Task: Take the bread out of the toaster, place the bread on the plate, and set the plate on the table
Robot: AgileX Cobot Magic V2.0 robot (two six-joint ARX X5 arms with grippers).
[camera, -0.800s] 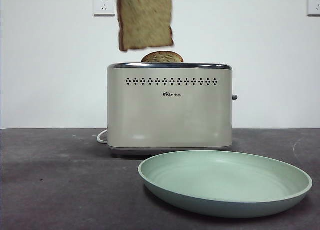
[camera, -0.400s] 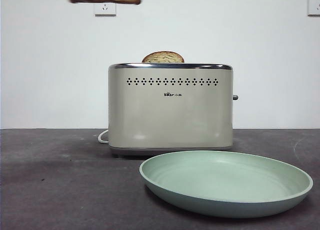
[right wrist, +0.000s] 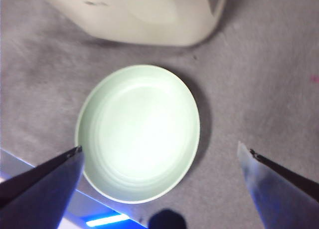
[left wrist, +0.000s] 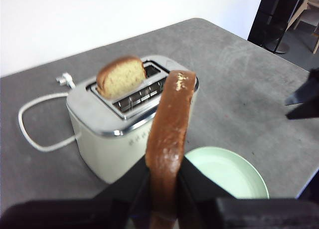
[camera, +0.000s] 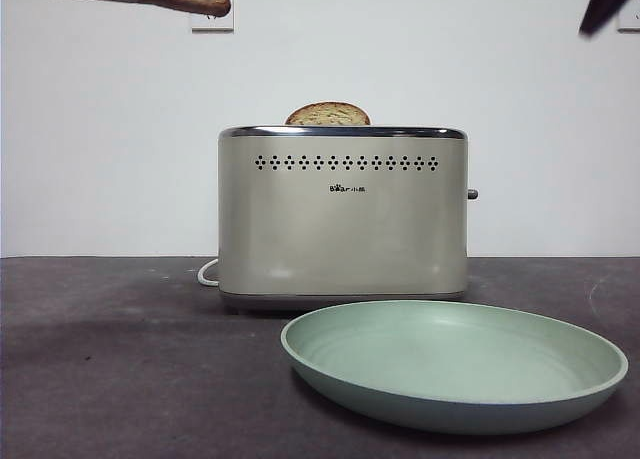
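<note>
The bread (left wrist: 168, 134) is out of the toaster (left wrist: 112, 134) and in the air, pinched edge-on between the jaws of the left gripper (left wrist: 164, 181), its long axis running away from the wrist toward the toaster's top. In the front view it hangs flat at the top corner, well above the table (camera: 120, 359) and off to one side of the toaster. The plate (camera: 455, 364) lies below and to the other side, empty, just in front of the toaster. A second slice (camera: 327, 114) sits in a slot. The right gripper (right wrist: 159, 154) hovers over the plate with its jaws spread wide, holding nothing, so it is the nearer arm to the plate.
</note>
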